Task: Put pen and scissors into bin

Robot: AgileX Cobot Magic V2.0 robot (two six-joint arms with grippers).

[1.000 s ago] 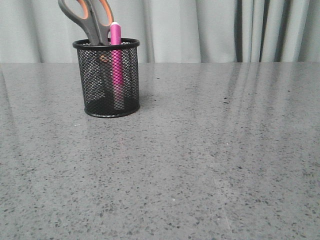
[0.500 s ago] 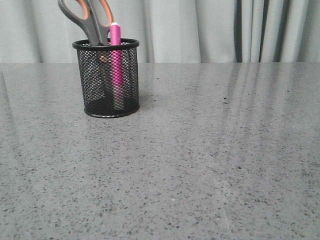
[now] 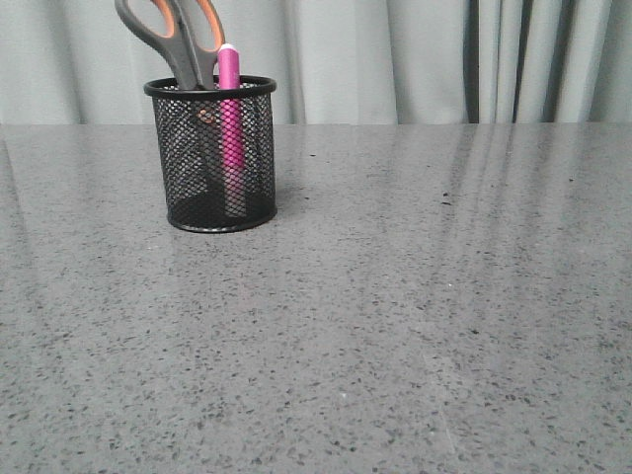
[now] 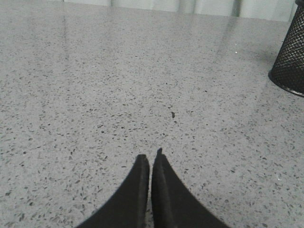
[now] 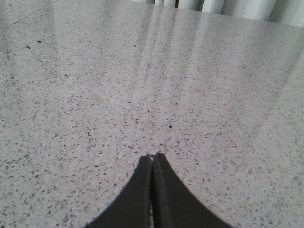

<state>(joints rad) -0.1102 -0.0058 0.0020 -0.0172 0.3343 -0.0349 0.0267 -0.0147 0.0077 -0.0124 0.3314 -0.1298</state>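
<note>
The black wire-mesh bin (image 3: 210,156) stands upright at the back left of the grey speckled table (image 3: 395,326). The pink pen (image 3: 229,123) stands inside it, its pale tip just above the rim. The scissors (image 3: 178,38) stand in it too, blades down, grey and orange handles sticking out above the rim. Neither gripper shows in the front view. My left gripper (image 4: 149,158) is shut and empty over bare table, with the bin's lower wall (image 4: 290,64) off to one side. My right gripper (image 5: 153,156) is shut and empty over bare table.
Pale grey curtains (image 3: 395,59) hang behind the table's far edge. The stone tabletop (image 5: 166,85) is glossy and reflects the curtain folds.
</note>
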